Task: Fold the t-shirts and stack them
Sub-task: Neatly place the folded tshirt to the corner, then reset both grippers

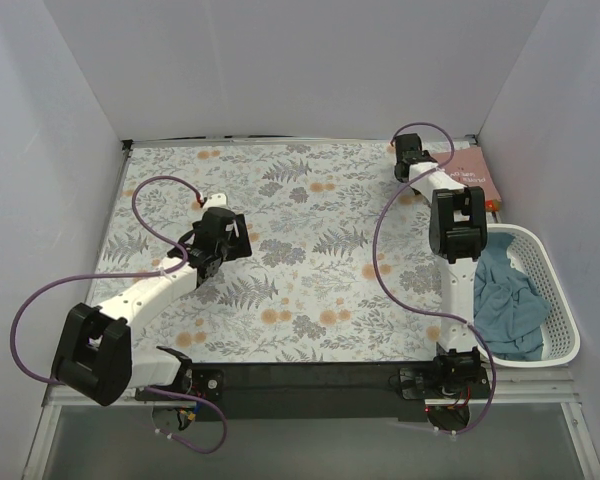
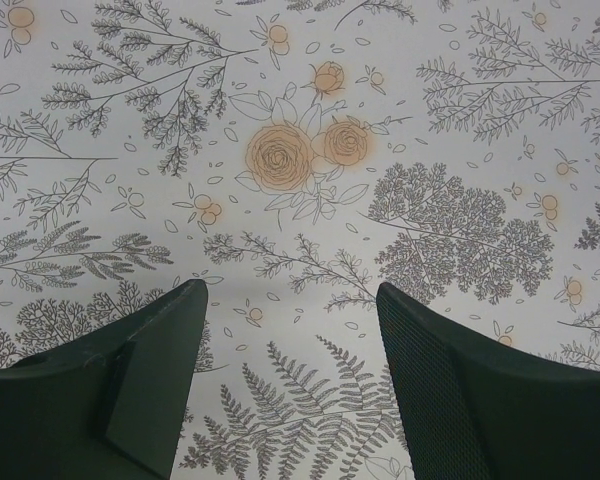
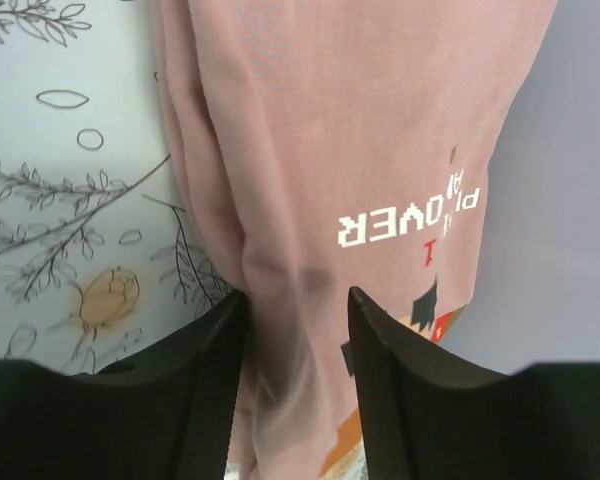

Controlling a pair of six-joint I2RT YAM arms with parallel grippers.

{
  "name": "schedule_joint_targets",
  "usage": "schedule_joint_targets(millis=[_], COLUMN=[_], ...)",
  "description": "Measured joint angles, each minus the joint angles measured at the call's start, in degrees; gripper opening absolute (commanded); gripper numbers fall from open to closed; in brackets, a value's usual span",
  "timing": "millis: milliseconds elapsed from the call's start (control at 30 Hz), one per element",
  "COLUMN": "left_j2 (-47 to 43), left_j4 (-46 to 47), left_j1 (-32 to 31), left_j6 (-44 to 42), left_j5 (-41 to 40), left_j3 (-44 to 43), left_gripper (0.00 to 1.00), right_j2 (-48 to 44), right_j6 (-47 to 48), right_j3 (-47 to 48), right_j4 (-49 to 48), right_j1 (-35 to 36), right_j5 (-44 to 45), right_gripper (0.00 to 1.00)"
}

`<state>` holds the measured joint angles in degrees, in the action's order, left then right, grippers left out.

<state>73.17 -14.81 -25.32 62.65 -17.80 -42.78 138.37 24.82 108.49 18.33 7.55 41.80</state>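
Right wrist view: dusty-pink t-shirt [image 3: 360,120] has white blocky lettering, upside down to my camera. The end letters look like "ER" and the rest is creased, so I can't read it for sure. There's a red "1"-like mark and part of a cartoon print next to it.

The pink tee is folded in the far right corner of the floral cloth [image 2: 300,160], against the right wall. Its long axis runs near-to-far along that wall.

My right gripper [image 3: 295,295] has its jaws partway closed with a ridge of pink fabric between them. I can't tell if it's clamped.

My left gripper [image 2: 290,290] is over bare cloth on the left, jaws wide apart, holding nothing.

The teal-blue t-shirt [image 1: 505,300] is crumpled in the white basket [image 1: 565,320] on the right, with no clear axis.
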Motion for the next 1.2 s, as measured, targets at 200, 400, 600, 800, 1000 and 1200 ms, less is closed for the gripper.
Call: schedule_joint_targets(millis=[200, 400, 600, 800, 1000, 1200], left_j2=[-2.1, -6.21, -12.15, -23.91, -36.74, -50.31], left_j4=[0.0, 0.04, -1.68, -10.01, -18.67, -20.76], left_j1=[0.02, 0.02, 0.02, 0.02, 0.02, 0.02], left_j6=[0.04, 0.33, 1.64, 4.28, 7.1, 9.68], left_j5=[0.28, 0.26, -0.11, -2.19, -5.7, -8.7], left_j3=[0.0, 0.33, 1.07, -1.53, -6.88, -2.71], left_gripper=[0.68, 0.68, 0.73, 0.83, 0.85, 0.86], right_j2=[-8.63, -28.48, -54.05, -80.78, -105.94, -123.47], right_j6=[-4.39, -13.33, -20.63, -24.98, -26.82, -29.11], right_j3=[-3.37, -9.62, -19.93, -33.2, -48.11, -60.81], right_j4=[4.09, 7.45, 9.01, 12.35, 14.51, 15.37], right_j1=[0.55, 2.67, 2.89, 2.64, 2.62, 2.6], right_j5=[-7.08, -20.33, -27.76, -27.41, -25.62, -25.73], right_gripper=[0.57, 0.6, 0.74, 0.91, 0.98, 0.98])
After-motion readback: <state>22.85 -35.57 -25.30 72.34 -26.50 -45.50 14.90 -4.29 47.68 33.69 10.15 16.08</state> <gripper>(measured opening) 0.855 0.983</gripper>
